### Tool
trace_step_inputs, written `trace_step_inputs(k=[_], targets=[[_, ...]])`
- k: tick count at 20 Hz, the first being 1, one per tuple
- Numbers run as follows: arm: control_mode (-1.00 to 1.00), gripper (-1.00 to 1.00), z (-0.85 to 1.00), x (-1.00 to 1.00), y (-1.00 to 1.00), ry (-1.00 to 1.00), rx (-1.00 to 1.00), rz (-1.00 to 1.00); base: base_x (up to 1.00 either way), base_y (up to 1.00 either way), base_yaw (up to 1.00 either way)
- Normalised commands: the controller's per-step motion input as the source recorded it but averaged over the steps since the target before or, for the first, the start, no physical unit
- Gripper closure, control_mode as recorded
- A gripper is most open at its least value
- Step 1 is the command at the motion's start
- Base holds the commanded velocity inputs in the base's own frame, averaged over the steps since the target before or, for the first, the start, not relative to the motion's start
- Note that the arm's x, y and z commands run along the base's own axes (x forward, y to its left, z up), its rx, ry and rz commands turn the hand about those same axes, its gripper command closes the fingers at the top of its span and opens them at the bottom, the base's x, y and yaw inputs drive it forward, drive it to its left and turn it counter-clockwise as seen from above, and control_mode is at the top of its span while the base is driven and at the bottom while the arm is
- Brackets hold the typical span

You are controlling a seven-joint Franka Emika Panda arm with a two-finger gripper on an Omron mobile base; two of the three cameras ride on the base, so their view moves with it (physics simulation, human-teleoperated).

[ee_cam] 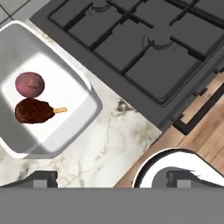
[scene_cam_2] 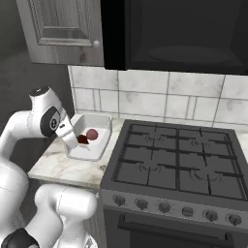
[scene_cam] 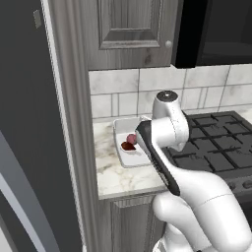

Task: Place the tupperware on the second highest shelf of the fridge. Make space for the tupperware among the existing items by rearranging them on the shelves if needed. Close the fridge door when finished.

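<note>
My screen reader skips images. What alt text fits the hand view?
An open white tupperware on a marble counter holds a red onion and a chicken drumstick. A black stove stands beside it.

A: What carried things? 
B: White marble countertop with grey veins (ee_cam: 100, 144), between the tall cabinet side and the black gas stove (scene_cam_2: 179, 155).
A: On it? 
B: One white rectangular open plastic tupperware (ee_cam: 85, 114), near the tiled wall, just beside the stove, holding a reddish round item and a brown drumstick.
</note>
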Motion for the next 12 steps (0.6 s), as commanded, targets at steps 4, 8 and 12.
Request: trace_step_inputs(k=[4,8,12], targets=[[-1.0,-1.0,-0.4,0.3,-0.31,0.01,0.2,-0.06,0.0,0.0,0.0],[-1.0,-1.0,-0.36,0.41,-0.01,0.08,0.03,-0.01,0.0,0.0,0.0],[-1.0,-1.0,-0.25,0.47,0.21,0.05,0.0,0.0,0.0,0.0,0.0]])
